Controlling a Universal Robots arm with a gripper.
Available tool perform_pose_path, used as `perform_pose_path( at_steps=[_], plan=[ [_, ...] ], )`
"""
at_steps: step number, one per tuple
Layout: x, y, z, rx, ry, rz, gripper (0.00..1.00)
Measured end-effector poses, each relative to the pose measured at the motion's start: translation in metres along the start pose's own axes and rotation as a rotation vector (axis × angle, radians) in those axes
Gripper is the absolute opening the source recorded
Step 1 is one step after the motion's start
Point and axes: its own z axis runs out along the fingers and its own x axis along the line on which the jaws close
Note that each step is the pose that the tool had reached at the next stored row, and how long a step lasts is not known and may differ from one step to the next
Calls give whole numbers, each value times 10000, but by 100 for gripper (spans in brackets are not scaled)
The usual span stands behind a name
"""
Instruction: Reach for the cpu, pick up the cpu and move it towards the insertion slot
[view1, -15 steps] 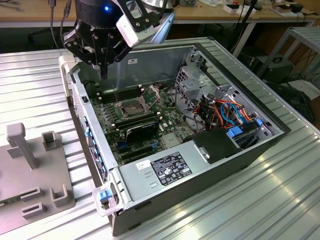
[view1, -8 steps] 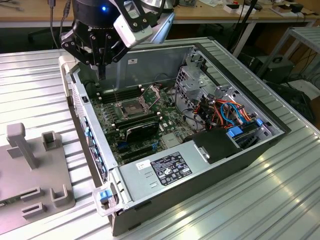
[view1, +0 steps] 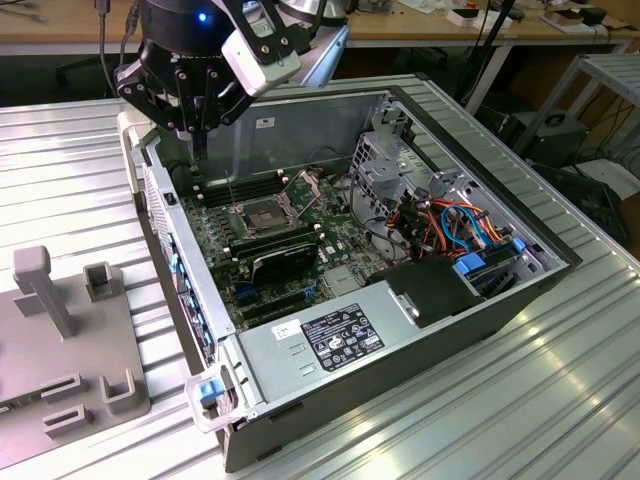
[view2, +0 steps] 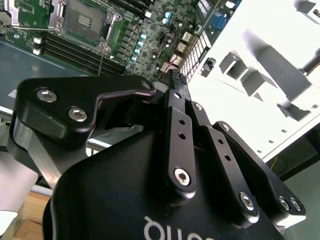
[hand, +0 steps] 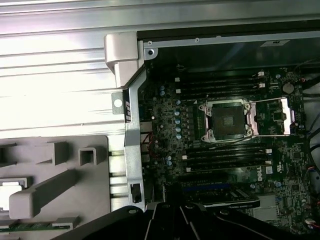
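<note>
Spreading wide as a ribbed silvery table, catching bright light along the exterior view's left. Running along the far side as a wooden desk, carrying clutter too small to tell. Standing at the exterior view's right as a grey metal rack, near dark cables lying on the shadowed floor. Glaring almost white across the table in the first wrist view.
</note>
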Motion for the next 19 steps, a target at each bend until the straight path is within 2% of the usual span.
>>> perform_pose_path(
  at_steps=[19],
  plan=[
    [85,-6,-1,1,8,1,11]
  ],
)
